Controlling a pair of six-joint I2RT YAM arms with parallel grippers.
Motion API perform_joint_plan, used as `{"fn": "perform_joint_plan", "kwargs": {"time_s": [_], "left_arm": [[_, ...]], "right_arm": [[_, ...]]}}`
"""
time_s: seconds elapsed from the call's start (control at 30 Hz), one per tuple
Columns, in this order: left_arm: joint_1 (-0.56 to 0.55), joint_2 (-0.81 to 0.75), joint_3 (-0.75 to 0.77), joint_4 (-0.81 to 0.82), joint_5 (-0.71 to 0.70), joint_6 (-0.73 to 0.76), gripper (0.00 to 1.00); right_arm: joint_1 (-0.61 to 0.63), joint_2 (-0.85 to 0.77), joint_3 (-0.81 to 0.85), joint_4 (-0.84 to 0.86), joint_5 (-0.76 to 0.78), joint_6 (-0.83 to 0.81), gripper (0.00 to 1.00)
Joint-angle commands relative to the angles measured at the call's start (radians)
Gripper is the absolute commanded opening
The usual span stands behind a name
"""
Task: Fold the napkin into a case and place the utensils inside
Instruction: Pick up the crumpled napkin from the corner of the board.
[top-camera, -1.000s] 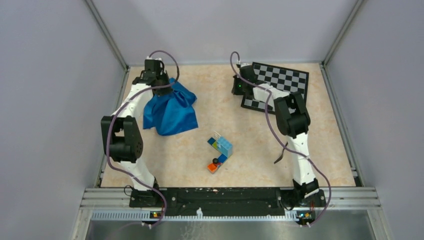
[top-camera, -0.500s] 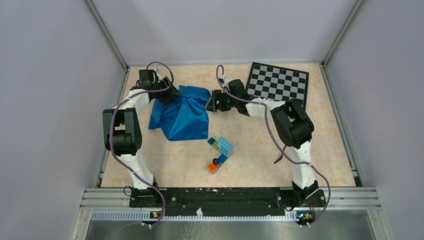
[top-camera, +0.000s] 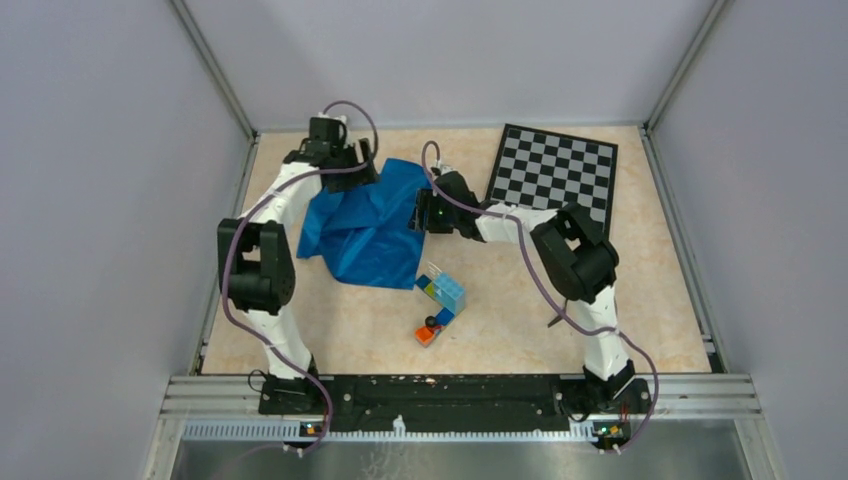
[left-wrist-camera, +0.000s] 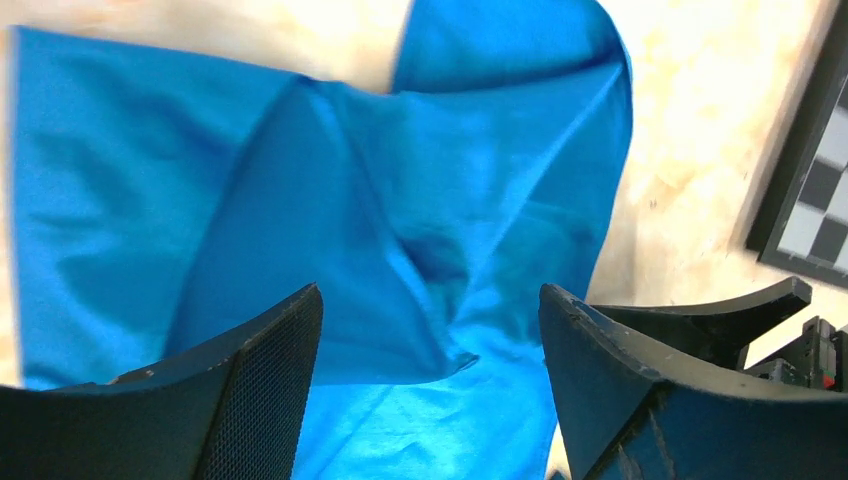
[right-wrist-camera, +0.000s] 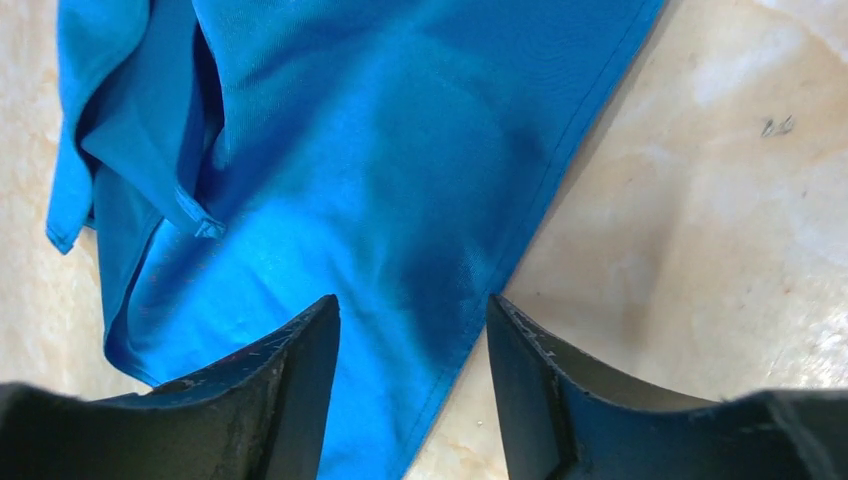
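Left claw stands wide apart over the crumpled napkin; right claw, jaws also apart, hangs over its edge on the desk.

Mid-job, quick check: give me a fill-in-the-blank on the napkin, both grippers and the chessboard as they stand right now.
1. The rumpled napkin is bright ____ and not yet folded into a case.
2. The left gripper and the right gripper both stand ____ over the napkin, gripping nothing.
3. In the top view the chessboard lies to the napkin's ____.

Missing words: blue; open; right.
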Motion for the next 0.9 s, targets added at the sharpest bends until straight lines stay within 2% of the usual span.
{"fn": "perform_joint_plan", "kwargs": {"time_s": [0.0,0.1,0.27,0.33,0.53,0.73,0.87], "left_arm": [[-0.105,0.078,0.079,-0.112,-0.125,0.105,0.83],[-0.152,0.11,0.105,-0.157,-0.198,0.137,0.79],[-0.217,0.137,0.137,-0.239,-0.337,0.146,0.79],[-0.255,0.151,0.14,-0.266,-0.406,0.15,0.74],[-0.281,0.185,0.147,-0.29,-0.438,0.142,0.71],[-0.283,0.218,0.16,-0.316,-0.415,0.146,0.57],[-0.283,0.223,0.158,-0.32,-0.444,0.152,0.48]], "right_arm": [[0.023,-0.036,0.043,-0.041,0.104,0.046,0.53],[0.023,-0.036,0.033,-0.028,0.092,0.068,0.51],[0.018,-0.036,0.02,0.0,0.094,0.083,0.5],[0.011,-0.029,0.016,0.013,0.088,0.089,0.5],[-0.012,0.012,0.041,0.001,0.078,0.086,0.48],[-0.014,0.045,0.068,-0.007,0.108,0.086,0.44],[-0.022,0.105,0.161,-0.069,0.149,0.07,0.4]]}}
